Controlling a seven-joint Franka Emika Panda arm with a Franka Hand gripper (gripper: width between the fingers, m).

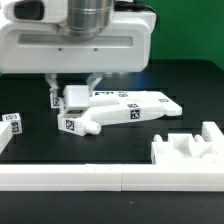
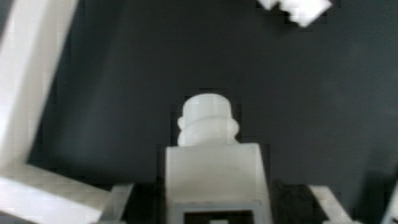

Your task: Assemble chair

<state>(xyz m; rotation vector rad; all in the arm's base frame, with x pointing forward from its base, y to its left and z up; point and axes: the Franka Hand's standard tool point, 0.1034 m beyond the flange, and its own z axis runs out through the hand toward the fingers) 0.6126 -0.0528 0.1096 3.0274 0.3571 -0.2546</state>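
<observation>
End effector (image 1: pixel 72 97) clamped on pegged chair part (image 1: pixel 82 115) w/ tags, over black counter (image 1: pixel 40 142). Seat frame (image 1: pixel 185 150) at exterior view's right, beside long white rail (image 1: pixel 70 178).

No word, number or brand can be read. The only signs are black-and-white square tags (image 1: pixel 70 125), their patterns too small to make out. One sits on the pegged bar (image 1: pixel 84 118). Several sit on the long chair part (image 1: pixel 152 103) just beside that bar, toward the exterior view's right. One sits on a small piece (image 1: pixel 12 120) well apart from the bar, toward the exterior view's left.
</observation>
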